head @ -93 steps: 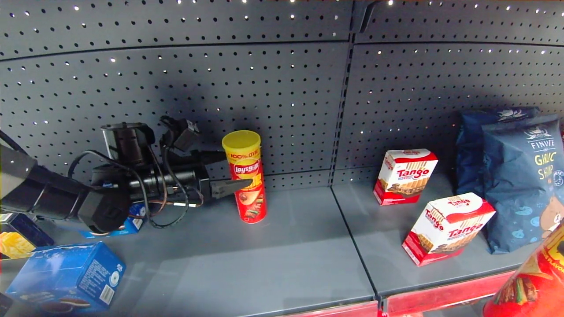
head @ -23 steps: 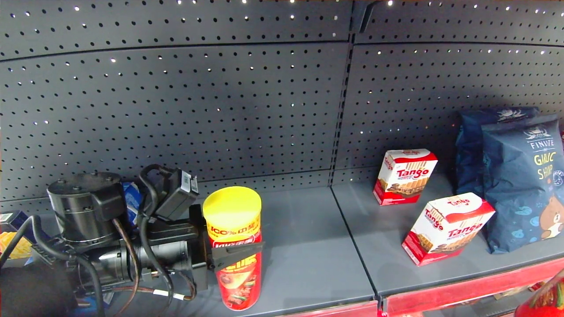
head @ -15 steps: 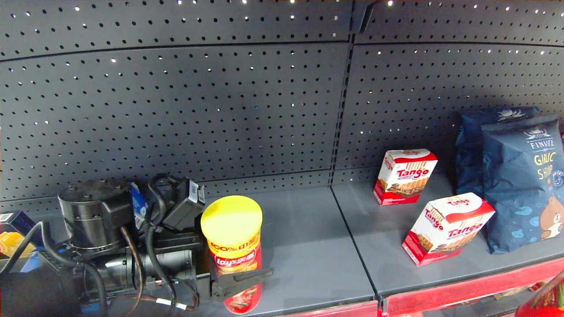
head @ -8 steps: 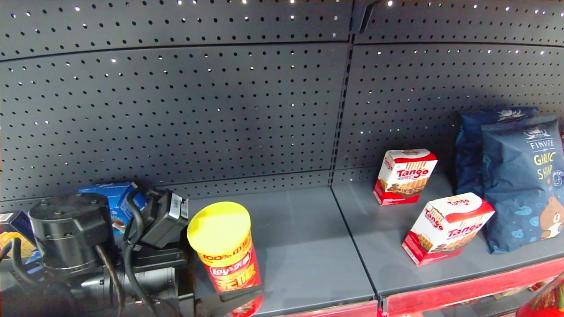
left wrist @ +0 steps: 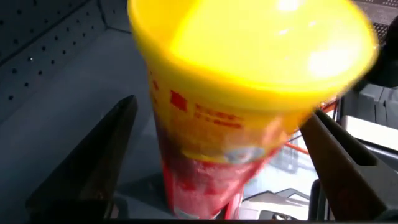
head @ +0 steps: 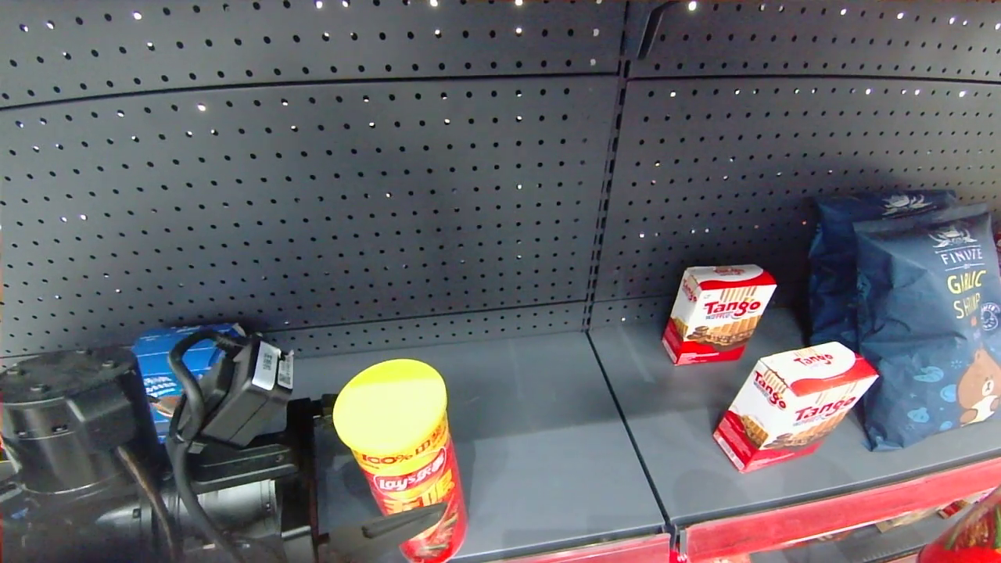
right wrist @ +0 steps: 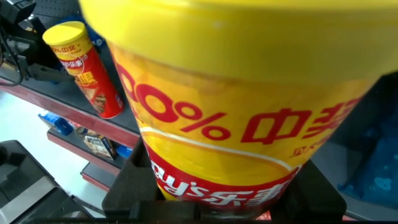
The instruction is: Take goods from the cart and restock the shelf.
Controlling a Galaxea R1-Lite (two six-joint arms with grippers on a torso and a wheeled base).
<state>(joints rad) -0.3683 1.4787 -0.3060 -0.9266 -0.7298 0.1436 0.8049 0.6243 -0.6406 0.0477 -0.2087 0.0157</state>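
Note:
A red chip can with a yellow lid rests near the front edge of the grey shelf, standing upright. My left gripper is open around it, with a gap on each side of the can body. One finger lies low across the can's front. In the right wrist view, my right gripper is shut on a second chip can. Its red side shows at the lower right corner of the head view. The first can appears farther off.
Two red and white wafer boxes and dark blue snack bags fill the right half of the shelf. A blue box stands behind my left arm. A pegboard wall backs the shelf; a red strip edges its front.
My left arm has come out toward the front of the shelf, and its finger has slid down the can. The can has moved to the front of the shelf and still stands upright. The right arm's can has barely moved.

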